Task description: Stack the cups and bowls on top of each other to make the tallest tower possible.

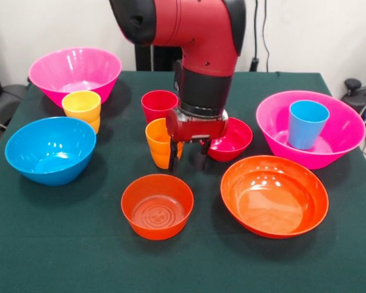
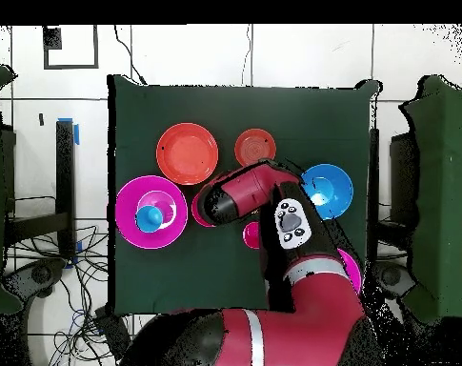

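Nothing is stacked into a tower yet; your risks, biggest item first.

The two pink bowls: one [image 1: 75, 72] sits by the worktop's [image 1: 49, 244] far corner, the other [image 1: 311, 129] near the opposite side edge with the blue cup [image 1: 307, 124] standing inside it. Build on that one and the cup will likely tip.

The wide orange bowl [image 1: 274, 195] and small orange bowl [image 1: 157, 206] lie toward the near edge; the blue bowl [image 1: 50, 150] sits by a side edge.

The pincer [image 1: 188, 156] hangs mid-worktop, fingers parted, holding nothing, just beside the orange cup [image 1: 158, 143], with the crimson bowl [image 1: 230, 139] on its other side. Descend here and a finger may clip that cup's rim, knocking it into the red cup [image 1: 159, 105] behind.

The yellow cup [image 1: 82, 108] stands near the far pink bowl.
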Action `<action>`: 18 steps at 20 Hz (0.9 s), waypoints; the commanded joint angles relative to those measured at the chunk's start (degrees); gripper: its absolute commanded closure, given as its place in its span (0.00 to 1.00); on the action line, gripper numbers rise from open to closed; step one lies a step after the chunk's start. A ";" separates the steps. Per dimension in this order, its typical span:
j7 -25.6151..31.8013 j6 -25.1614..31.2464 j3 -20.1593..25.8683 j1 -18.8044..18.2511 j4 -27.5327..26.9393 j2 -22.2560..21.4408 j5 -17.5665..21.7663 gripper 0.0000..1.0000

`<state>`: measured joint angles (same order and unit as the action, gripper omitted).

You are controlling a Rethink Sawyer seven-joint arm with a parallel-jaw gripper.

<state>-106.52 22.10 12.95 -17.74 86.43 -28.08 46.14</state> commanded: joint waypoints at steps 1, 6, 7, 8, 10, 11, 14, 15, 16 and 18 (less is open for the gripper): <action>10.97 8.74 6.68 -0.83 3.96 -5.69 -2.46 0.00; 11.91 14.12 7.92 -0.20 4.95 -8.27 -5.42 0.00; 11.98 14.18 8.46 -0.56 5.60 -9.04 -5.88 0.00; 11.98 14.52 8.67 -0.63 5.80 -9.26 -6.10 0.00; 11.41 14.78 8.90 -0.43 5.90 -9.34 -6.26 0.00; 10.85 14.71 8.91 -0.15 5.81 -9.20 -6.19 0.00; 8.35 13.33 8.82 1.35 5.67 -8.08 -5.65 0.00; 8.25 13.44 9.00 1.56 5.92 -8.24 -5.73 0.00; 8.38 13.32 9.42 1.32 6.45 -8.46 -5.99 0.00; 8.89 12.90 10.03 0.76 7.63 -9.14 -6.07 0.00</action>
<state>-106.52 30.75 17.54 -17.52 89.69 -37.52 40.94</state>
